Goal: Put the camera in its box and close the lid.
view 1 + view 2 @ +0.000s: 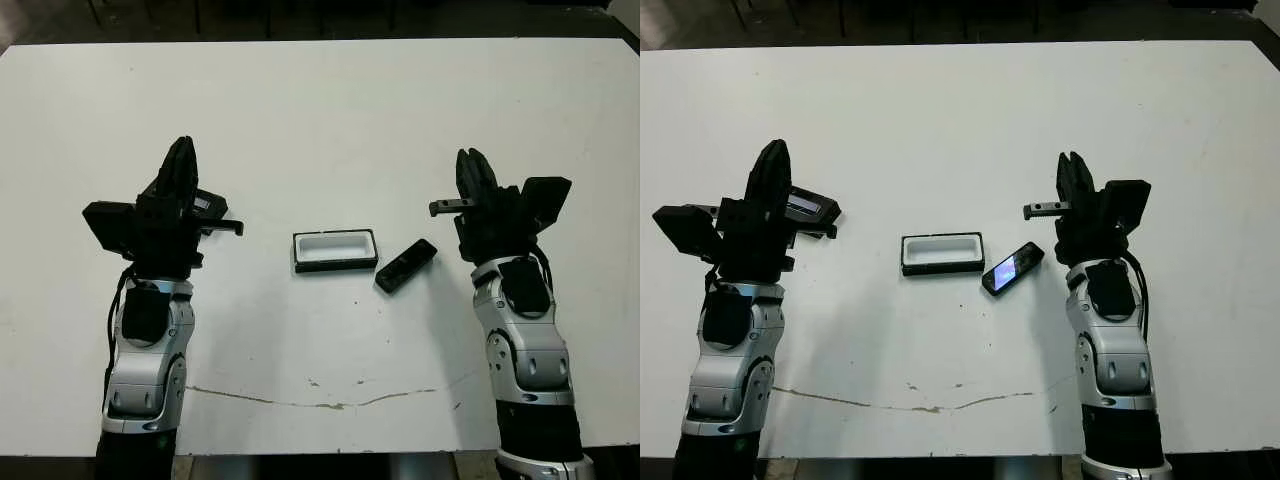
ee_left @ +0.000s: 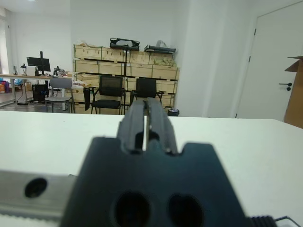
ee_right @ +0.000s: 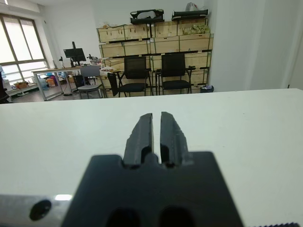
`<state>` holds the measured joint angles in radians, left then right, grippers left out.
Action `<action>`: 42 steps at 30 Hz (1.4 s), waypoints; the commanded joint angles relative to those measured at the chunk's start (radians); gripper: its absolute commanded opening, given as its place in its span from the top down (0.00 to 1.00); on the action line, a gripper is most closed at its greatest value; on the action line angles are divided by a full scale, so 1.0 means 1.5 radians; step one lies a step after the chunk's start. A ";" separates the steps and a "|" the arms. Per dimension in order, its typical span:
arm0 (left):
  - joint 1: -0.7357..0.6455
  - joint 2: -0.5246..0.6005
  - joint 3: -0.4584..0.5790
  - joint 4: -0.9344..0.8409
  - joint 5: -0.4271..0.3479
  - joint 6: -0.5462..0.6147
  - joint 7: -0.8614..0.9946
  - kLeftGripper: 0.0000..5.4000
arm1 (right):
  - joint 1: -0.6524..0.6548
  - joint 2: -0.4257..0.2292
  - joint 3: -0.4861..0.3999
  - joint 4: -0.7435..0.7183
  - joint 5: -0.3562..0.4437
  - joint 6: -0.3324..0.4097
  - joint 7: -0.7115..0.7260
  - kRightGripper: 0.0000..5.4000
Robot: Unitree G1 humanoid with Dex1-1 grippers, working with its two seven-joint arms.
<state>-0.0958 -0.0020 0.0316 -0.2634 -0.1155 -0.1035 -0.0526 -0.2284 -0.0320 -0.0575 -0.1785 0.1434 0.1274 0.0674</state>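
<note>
Overhead, head views: white surface [image 1: 320,100]; the box [image 1: 335,250] sits open at the middle, white lining up; the camera [image 1: 1012,268] lies just beside it on the robot's right, angled, glossy face up.
Arms: left end effector [image 1: 183,160] and right end effector [image 1: 470,168] are raised at either side, well apart from both items.
Left wrist view: fingers [image 2: 135,120] pressed together, empty.
Right wrist view: fingers [image 3: 142,135] nearly touching, a thin slit between, holding nothing.
</note>
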 commanded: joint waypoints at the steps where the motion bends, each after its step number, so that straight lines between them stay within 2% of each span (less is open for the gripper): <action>1: 0.015 0.000 0.000 0.001 0.000 0.008 0.001 1.00 | 0.017 -0.006 0.001 -0.003 -0.001 0.017 0.003 1.00; 6: 0.006 0.002 0.001 0.009 -0.001 0.011 0.000 1.00 | 0.007 -0.012 -0.002 0.008 0.000 0.021 0.006 1.00; 10: 0.002 0.001 -0.002 0.014 0.006 0.007 0.002 1.00 | -0.006 -0.038 -0.007 0.008 -0.003 0.040 0.020 1.00; 13: 0.005 -0.001 -0.004 0.005 0.006 0.013 0.006 1.00 | -0.048 -0.100 -0.014 0.025 -0.009 0.047 0.067 1.00; 17: 0.014 -0.001 -0.008 -0.010 0.008 0.020 0.008 1.00 | -0.150 -0.214 -0.003 0.099 -0.028 0.062 0.164 1.00; 22: 0.022 -0.004 -0.010 -0.016 0.006 0.014 0.009 1.00 | -0.276 -0.297 0.051 0.245 -0.061 0.014 0.296 1.00; 24: 0.024 -0.003 -0.011 -0.018 0.008 0.013 0.010 1.00 | -0.306 -0.312 0.078 0.270 -0.079 0.009 0.337 1.00; 32: 0.024 -0.001 -0.007 -0.020 0.007 0.017 0.013 1.00 | -0.372 -0.357 0.206 0.264 -0.164 0.055 0.492 1.00; 36: 0.025 0.001 -0.005 -0.022 0.004 0.018 0.011 1.00 | -0.392 -0.360 0.256 0.291 -0.199 0.040 0.556 1.00; 42: 0.032 0.000 -0.007 -0.030 0.004 0.022 0.013 1.00 | -0.410 -0.357 0.293 0.337 -0.212 0.027 0.645 1.00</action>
<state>-0.0743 -0.0076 0.0188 -0.3090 -0.1140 -0.0927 -0.0345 -0.8319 -0.5598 0.3645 0.3057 -0.1695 0.1769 1.0027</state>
